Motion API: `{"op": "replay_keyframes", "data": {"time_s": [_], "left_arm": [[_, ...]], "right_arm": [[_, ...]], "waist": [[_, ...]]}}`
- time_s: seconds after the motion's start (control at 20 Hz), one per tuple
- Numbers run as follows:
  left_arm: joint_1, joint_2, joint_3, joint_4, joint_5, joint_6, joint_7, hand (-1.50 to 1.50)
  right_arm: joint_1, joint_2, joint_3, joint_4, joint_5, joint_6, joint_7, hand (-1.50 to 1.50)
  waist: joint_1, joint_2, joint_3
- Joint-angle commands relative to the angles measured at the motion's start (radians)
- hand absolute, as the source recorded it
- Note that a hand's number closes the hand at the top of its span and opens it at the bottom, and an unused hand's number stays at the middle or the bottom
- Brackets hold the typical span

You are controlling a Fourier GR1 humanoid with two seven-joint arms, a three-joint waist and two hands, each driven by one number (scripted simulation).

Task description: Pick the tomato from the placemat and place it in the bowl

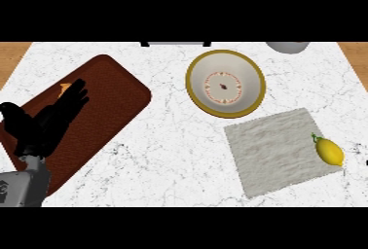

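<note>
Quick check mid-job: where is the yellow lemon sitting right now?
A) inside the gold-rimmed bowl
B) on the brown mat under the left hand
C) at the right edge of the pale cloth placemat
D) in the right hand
C: the yellow lemon lies at the right edge of the pale cloth placemat, while the gold-rimmed bowl holds no lemon.

My left hand [54, 114] is up at the left side of the view, fingers [73, 95] straight and close together, pointing up and to the right, thumb [16, 116] spread off to the left. My grey left forearm [25, 182] rises from the lower left corner to meet it at the wrist. My right hand does not show.
</note>
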Motion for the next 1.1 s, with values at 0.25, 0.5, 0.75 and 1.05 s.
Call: {"op": "replay_keyframes", "data": {"time_s": [0.25,0.5,0.75,1.05], "left_arm": [[0.004,-0.061,-0.042,-0.020,-0.034,0.033,0.009,0.00],[-0.056,0.012,0.025,0.084,-0.012,-0.027,-0.029,0.00],[0.003,-0.021,0.005,0.009,-0.007,-0.024,-0.006,0.00],[-0.032,-0.009,0.019,0.026,-0.009,-0.027,0.004,0.00]], "right_arm": [[-0.363,0.143,0.056,0.024,-0.233,0.072,0.393,1.50],[-0.566,0.230,0.190,0.119,-0.195,-0.003,0.552,1.50],[-0.649,0.285,0.284,0.267,-0.020,-0.126,0.464,1.50],[-0.771,0.358,0.338,0.518,0.119,-0.264,0.375,1.50]], "waist": [[0.010,0.000,0.000],[0.010,0.001,-0.001],[0.013,0.002,0.001],[0.017,0.004,0.000]]}}
